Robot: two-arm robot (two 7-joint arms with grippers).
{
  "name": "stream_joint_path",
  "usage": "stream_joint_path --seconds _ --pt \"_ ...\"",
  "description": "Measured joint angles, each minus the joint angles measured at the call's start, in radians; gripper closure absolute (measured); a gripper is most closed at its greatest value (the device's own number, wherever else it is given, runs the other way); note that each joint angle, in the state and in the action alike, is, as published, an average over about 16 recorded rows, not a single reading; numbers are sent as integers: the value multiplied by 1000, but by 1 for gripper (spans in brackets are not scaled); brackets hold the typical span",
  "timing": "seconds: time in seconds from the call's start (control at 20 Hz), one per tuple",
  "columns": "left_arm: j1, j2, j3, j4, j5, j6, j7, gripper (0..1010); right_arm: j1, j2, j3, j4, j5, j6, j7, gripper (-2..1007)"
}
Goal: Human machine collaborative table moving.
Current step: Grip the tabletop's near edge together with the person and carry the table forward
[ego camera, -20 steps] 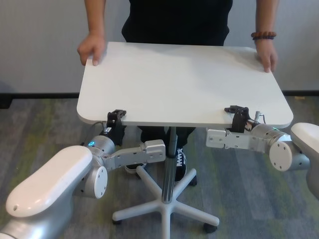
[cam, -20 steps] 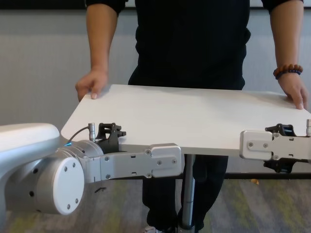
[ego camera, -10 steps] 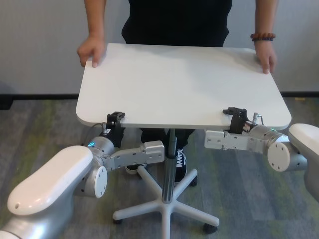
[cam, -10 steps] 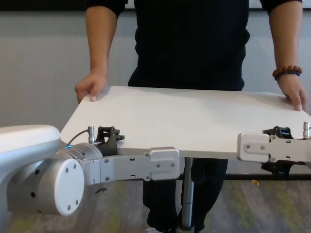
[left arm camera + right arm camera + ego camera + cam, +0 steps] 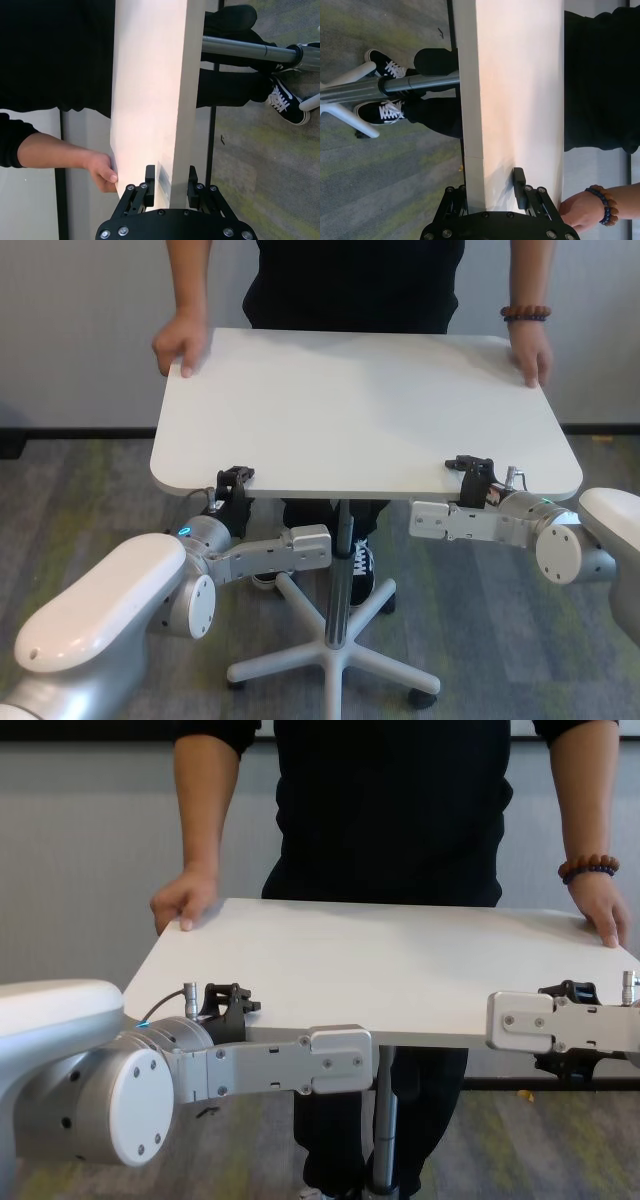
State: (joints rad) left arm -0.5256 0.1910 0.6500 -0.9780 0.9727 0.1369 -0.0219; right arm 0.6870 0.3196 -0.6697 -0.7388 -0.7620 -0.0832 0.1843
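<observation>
From the head camera I have the table [image 5: 365, 405] filling the middle of the view, its white top level on a silver pole [image 5: 343, 570] that drops to a white star base [image 5: 335, 655] at about 6 o'clock on grey carpet [image 5: 80, 500].

My left gripper [image 5: 234, 480] sits at roughly 8 o'clock from the tabletop's centre, on the near edge close to the rounded corner. Its jaws are closed onto that edge, one finger above the top and one under it (the left wrist camera shows the board's thin edge running straight between the two black fingers [image 5: 149, 186]).

My right gripper [image 5: 472, 468] is at about 4 o'clock, also on the near edge, and it too is clamped on the table, with the edge pinched between its fingers [image 5: 519, 181] in the right wrist camera.

The person [image 5: 355, 280] stands at 12 o'clock on the far side, in a black shirt. One hand [image 5: 182, 340] rests on the far corner at 10 o'clock, fingers curled over the rim; the other hand [image 5: 532, 350], with a bead bracelet [image 5: 527, 312] on its wrist, holds the far corner at 2 o'clock.

Black sneakers [image 5: 382, 107] show beside the pole under the top.
</observation>
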Motion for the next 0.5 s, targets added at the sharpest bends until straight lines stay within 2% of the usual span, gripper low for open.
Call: stream_joint_path --seconds 0.5 --pt "2 0 0 0 -1 -1 -1 631 0 0 1 -1 -1 0 2 564"
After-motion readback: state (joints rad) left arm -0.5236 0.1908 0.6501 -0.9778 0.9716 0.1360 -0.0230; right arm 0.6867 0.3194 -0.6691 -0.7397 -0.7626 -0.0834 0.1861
